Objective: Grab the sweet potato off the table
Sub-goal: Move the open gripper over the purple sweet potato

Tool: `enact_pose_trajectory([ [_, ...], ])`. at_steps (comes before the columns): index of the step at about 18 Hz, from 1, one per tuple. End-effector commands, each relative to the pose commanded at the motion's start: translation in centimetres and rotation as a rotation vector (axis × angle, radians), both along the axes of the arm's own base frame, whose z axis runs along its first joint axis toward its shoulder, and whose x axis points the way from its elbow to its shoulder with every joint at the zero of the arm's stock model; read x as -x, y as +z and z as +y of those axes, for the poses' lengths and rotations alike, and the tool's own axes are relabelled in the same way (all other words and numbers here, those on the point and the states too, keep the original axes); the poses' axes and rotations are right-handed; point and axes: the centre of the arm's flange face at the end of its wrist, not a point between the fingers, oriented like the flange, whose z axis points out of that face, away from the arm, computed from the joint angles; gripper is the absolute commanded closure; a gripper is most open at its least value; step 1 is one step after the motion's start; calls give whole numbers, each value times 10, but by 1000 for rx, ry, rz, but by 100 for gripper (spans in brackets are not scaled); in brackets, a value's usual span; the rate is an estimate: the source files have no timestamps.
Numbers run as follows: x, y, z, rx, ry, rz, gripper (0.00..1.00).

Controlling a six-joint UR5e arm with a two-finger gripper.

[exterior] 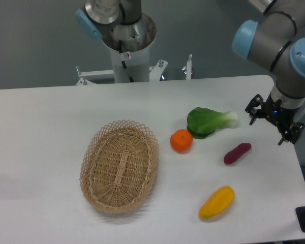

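Item one, the sweet potato (237,153): we record a small, dark reddish-purple, oblong piece lying flat on the white table (40,132), toward its right side, long axis tilted so the upper end points right. Nothing touches it. Up and to the right of it we list the gripper (273,120), a dark unit on the arm's wrist, hanging over the table's right edge, apart from the sweet potato and holding nothing; its prongs look spread, but at this size we cannot tell for certain whether the jaws are parted or closed. Up and left of the sweet potato we note a green leafy vegetable (209,122) with a pale stalk end pointing right. Just beside that, to its lower left, sits a round orange (181,141), close to the greens though we cannot tell whether they touch. Below the sweet potato, near the front edge, lies a yellow-orange mango-shaped fruit (216,202), larger than the sweet potato and well apart from it. Further left we enter an oval wicker basket (96,152), left of the orange. Behind the table stands the arm's base column (128,56).
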Motion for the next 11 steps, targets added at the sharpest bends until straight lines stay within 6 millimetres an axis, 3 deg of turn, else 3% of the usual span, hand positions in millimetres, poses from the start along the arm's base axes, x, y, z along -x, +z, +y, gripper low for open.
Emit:
enact_pose_trajectory([
  [4, -10, -43, -4, -5, 11, 18, 0],
  [11, -15, -85, 1, 38, 10, 34, 0],
])
